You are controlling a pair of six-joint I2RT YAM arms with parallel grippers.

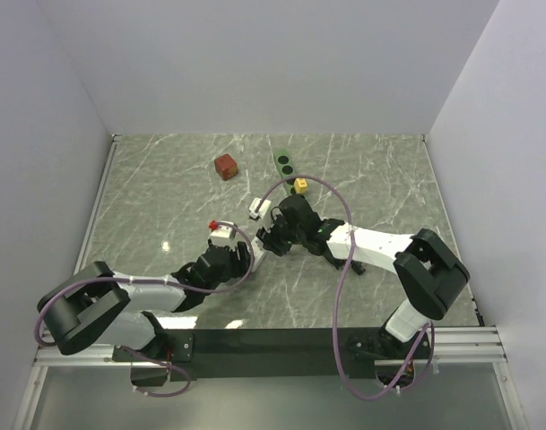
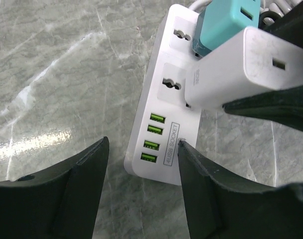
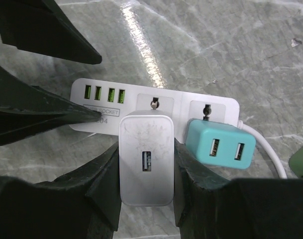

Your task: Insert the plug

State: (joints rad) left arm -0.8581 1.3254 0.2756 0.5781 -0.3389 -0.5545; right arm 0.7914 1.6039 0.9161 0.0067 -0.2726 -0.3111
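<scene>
Marbled grey-green worktop, walled in white on three sides. Work takes place near its centre, slightly toward the near edge. The strip lies flat there, with a teal adapter already seated in the socket furthest from the USB ports.

1. Check the right gripper. Its jaws are clamped on the charger, one finger on each long side, with the charger's USB face toward the wrist camera. The charger sits over the free socket, just beside the teal adapter. No view shows whether the pins have entered. A shadow line under the charger body suggests it is not fully home.

2. Check the left gripper. Its jaws are wide, with one finger over the USB end of the strip. One finger touches the strip's corner and the other stands apart, so treat the strip as unclamped.

3. Narrow the left jaws on the strip, or press it down, before you push. An unrestrained strip is likely to slide or tip.

4. Square the charger to the strip's face. Leave a gap to the teal adapter.

5. Push straight along the pin axis. Do not rock the charger. Stop when its body meets the strip face all round.
</scene>
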